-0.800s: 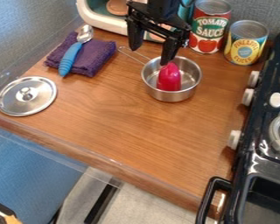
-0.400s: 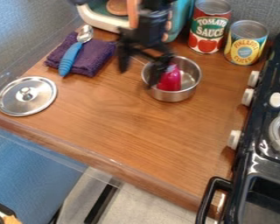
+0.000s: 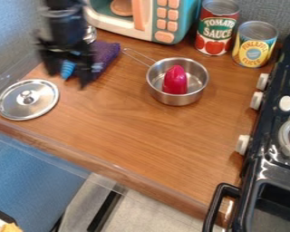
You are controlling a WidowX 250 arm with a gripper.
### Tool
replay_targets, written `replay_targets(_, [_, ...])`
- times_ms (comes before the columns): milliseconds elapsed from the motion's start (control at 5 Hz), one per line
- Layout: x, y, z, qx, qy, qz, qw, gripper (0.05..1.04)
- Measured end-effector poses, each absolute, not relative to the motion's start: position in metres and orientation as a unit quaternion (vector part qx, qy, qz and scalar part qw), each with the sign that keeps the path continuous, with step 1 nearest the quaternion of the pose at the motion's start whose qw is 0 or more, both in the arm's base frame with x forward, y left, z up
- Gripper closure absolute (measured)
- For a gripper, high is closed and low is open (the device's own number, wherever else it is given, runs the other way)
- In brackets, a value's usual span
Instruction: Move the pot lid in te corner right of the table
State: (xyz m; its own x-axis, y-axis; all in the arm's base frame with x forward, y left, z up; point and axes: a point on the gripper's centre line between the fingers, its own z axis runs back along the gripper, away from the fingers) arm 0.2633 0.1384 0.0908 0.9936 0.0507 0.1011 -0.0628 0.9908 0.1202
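My black gripper [image 3: 67,80] hangs open over the left back of the table, in front of the purple cloth and the blue-handled spoon, which it partly hides. Nothing is between its fingers. The round silver pot lid [image 3: 27,99] lies flat with its knob up at the table's left edge, below and left of the gripper and apart from it. The wooden table [image 3: 141,136] has its front edge running down to the lower right.
A steel pot [image 3: 177,98] with a red object [image 3: 175,79] inside stands right of centre. Two cans [image 3: 217,27] and a toy microwave [image 3: 166,20] are at the back. The purple cloth [image 3: 105,55] lies beneath the spoon [image 3: 67,69]. A black stove [image 3: 268,154] borders the right side.
From above the pot, my gripper has moved left across the table to the area over the cloth and spoon. The lid and pot have stayed in place.
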Motion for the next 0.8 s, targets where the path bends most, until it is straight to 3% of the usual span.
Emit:
replay_targets(400, [0.243,0.188,0.078,0.041,-0.050,0.019,0.998,0.084])
replay_targets(800, [0.243,0.204,0.064,0.065,-0.023,-0.006,0.998,0.084])
